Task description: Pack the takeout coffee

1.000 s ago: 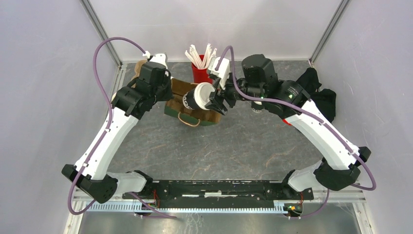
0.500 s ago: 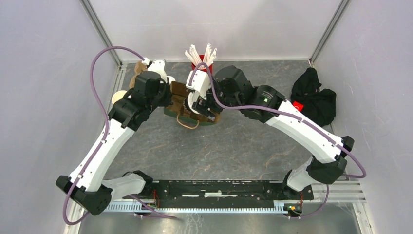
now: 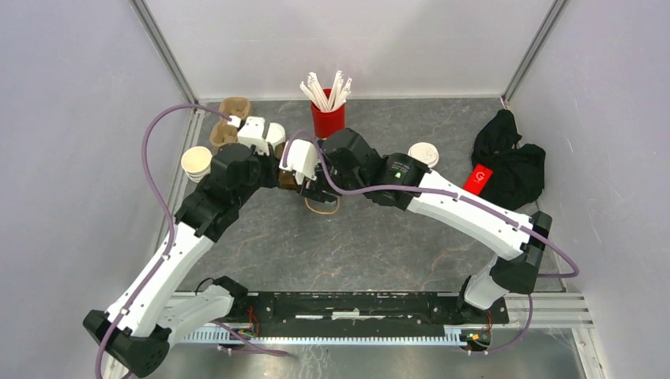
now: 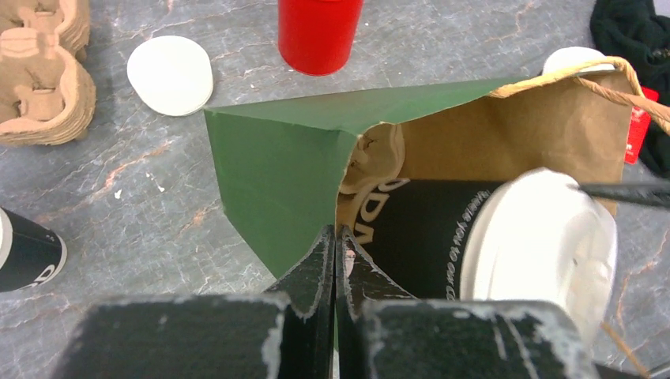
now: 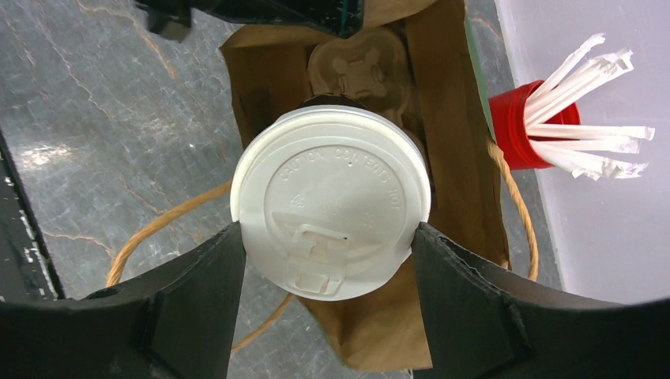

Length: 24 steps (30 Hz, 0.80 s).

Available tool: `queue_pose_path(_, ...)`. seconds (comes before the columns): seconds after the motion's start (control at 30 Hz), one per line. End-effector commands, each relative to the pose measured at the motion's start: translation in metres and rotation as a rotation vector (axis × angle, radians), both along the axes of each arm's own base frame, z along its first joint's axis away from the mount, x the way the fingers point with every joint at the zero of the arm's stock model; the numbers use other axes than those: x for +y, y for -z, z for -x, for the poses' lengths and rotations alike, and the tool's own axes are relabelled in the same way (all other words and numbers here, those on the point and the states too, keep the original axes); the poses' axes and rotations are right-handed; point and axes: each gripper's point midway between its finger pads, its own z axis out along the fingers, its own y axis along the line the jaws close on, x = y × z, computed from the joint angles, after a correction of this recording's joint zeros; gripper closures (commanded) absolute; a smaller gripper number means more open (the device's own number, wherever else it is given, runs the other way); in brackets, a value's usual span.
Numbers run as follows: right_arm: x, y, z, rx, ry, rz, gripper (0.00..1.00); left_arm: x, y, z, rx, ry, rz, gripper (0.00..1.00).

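Gripping lidded cup (image 5: pixel 332 201), right claw (image 5: pixel 328 237) — base hidden in bag (image 5: pixel 449 110).

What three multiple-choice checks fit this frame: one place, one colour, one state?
1. White-lidded black paper cup in the right end effector is: A at the brown paper bag's mouth; B on the table; C on cardboard trays.
2. Plastic cup holding white straws is: A blue; B red; C green.
3. Left end effector is: A wide open; B shut on the bag's green edge; C gripping a lid.
A, bag walls frame it; B, plainly red; B, fingers pinch that edge.
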Motion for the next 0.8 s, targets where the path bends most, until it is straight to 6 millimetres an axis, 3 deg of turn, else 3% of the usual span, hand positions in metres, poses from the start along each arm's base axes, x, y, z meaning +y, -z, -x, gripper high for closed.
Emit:
queue_pose_path(0.0,0.005,-0.002,-0.011,-0.104,-0.017,0.005,0.51,-0.006,-0.034,0.001,-0.212,0.09,0.015,0.98)
queue_pose_path(0.33,-0.004,0.021,-0.025,-0.246,-0.076,0.15,0.52,-0.013,0.004,0.032,-0.158,0.22,0.007,0.98)
queue_pose_path(0.6,0.002,0.038,-0.029,-0.329,-0.137,0.175,0.53,0.004,0.048,0.043,0.007,0.137,-0.026,0.98)
queue_pose_path(0.77,0.01,0.047,-0.037,-0.351,-0.178,0.236,0.53,0.005,0.072,0.055,0.044,0.154,-0.013,0.98)
